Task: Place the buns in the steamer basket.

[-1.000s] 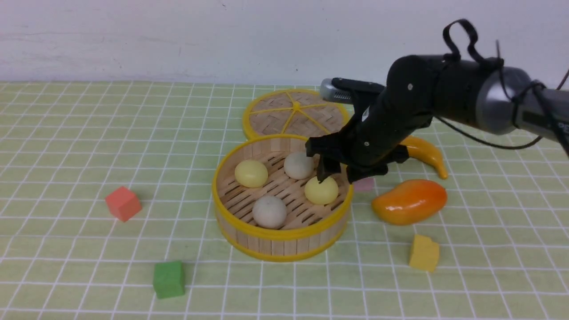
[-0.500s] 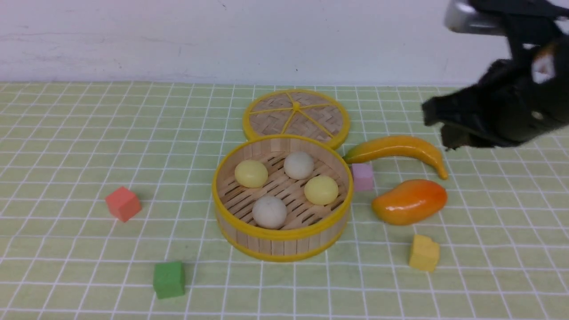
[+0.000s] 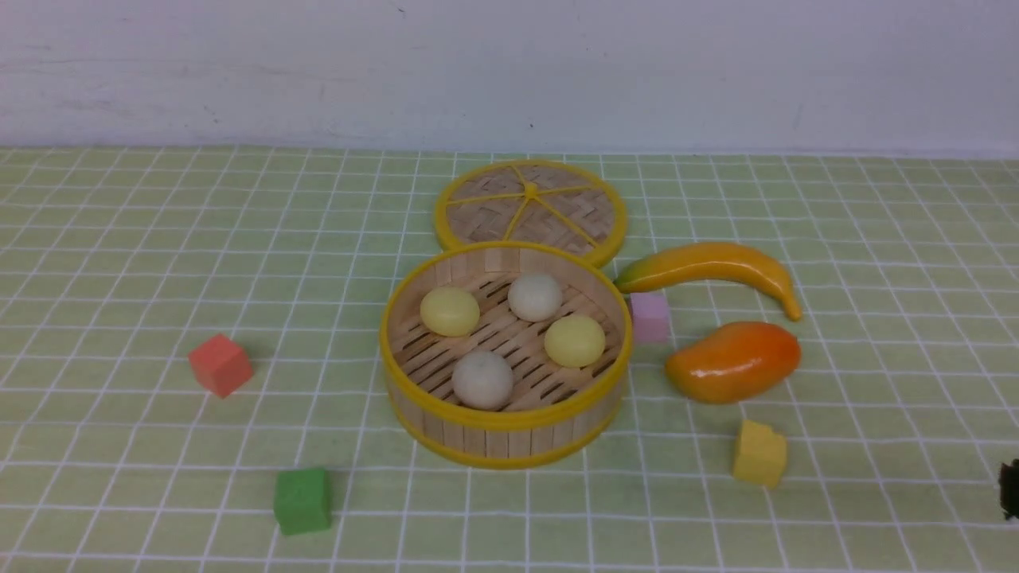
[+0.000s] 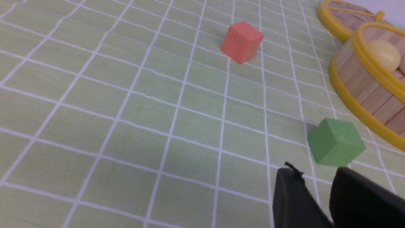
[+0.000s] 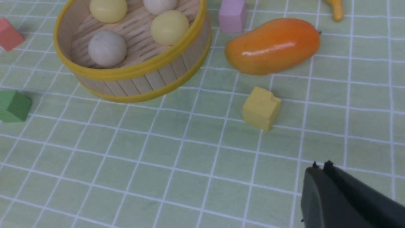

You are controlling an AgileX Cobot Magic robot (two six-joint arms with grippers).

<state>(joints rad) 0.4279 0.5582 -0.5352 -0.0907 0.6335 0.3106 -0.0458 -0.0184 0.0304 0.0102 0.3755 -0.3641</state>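
Note:
The steamer basket stands at the table's middle with several buns on its slatted floor: two pale yellow, two off-white. The right wrist view shows the same basket and its buns from the near side. My right gripper is shut and empty, high over bare cloth near a yellow cube; only its dark tip shows at the front view's right edge. My left gripper is open with nothing between its fingers, just short of a green cube.
A flat woven lid lies behind the basket. To its right are a banana, a pink cube, a mango and a yellow cube. A red cube and a green cube sit to the left.
My right arm has lifted away from the basket's right side, swung right and dropped almost out of the front view, and its gripper has shut. The buns have stayed put.

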